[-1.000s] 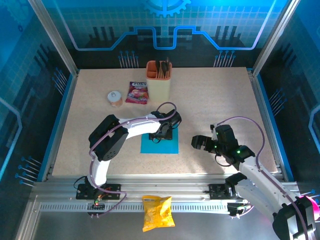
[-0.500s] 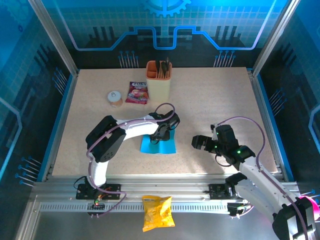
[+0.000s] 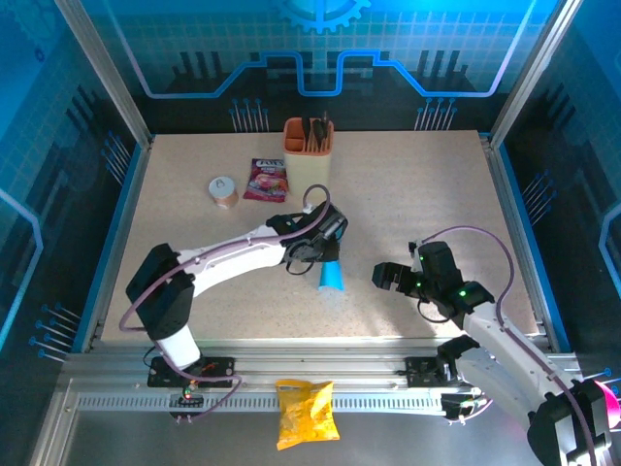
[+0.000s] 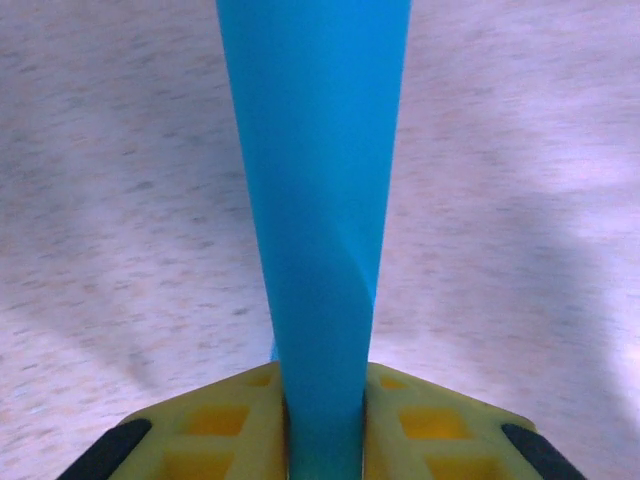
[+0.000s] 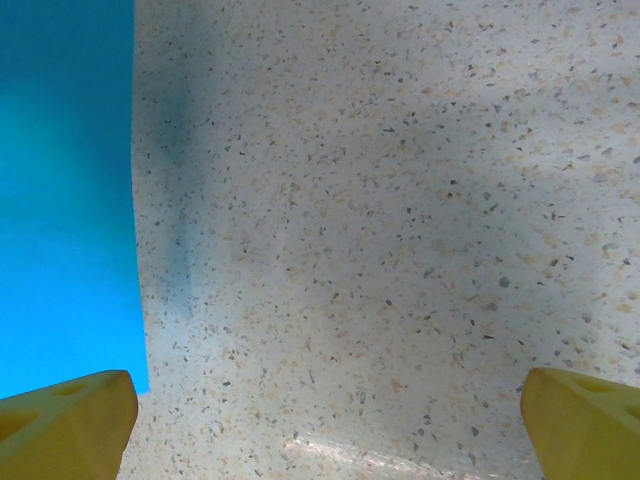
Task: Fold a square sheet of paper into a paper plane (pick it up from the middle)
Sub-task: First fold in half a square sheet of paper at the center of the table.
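Just below centre of the top view, the left gripper (image 4: 322, 425) is clenched on the middle of the square sheet of paper (image 4: 315, 200), so its halves drape together into a narrow strip, while the right gripper (image 3: 381, 277) sits spread wide to its right, probably ready to help.

No legible text. The pink-purple packet (image 3: 266, 180) on the worktop carries white lettering too small to read. The print on the yellow snack bag (image 3: 306, 413) is unreadable. The back panel bears a gear emblem (image 3: 325, 12) without wording.
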Robot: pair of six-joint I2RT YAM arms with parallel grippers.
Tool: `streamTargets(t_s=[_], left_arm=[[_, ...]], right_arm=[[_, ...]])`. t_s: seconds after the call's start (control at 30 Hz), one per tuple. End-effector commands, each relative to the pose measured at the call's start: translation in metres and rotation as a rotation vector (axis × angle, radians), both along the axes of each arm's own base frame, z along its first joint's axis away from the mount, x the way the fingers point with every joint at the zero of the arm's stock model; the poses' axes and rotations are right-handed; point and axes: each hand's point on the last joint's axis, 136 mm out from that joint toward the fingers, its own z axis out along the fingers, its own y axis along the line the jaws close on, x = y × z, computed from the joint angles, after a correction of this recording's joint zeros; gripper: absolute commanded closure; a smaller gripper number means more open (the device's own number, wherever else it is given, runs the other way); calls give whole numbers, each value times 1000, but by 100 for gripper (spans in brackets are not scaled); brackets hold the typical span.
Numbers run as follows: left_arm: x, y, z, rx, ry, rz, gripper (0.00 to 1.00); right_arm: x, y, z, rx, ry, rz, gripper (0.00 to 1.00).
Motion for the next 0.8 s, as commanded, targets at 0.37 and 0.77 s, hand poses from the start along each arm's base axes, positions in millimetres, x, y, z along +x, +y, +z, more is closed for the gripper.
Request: streamTargets(t_s=[0.37,0.77], left_arm=[[-16,-30,-26,-427,-47,24,69],[-8,28,-79,-272,-55,149,58]], right_arm=[[7,0,13,13,7,-4,1],[16,23,1,98,54,65,1]])
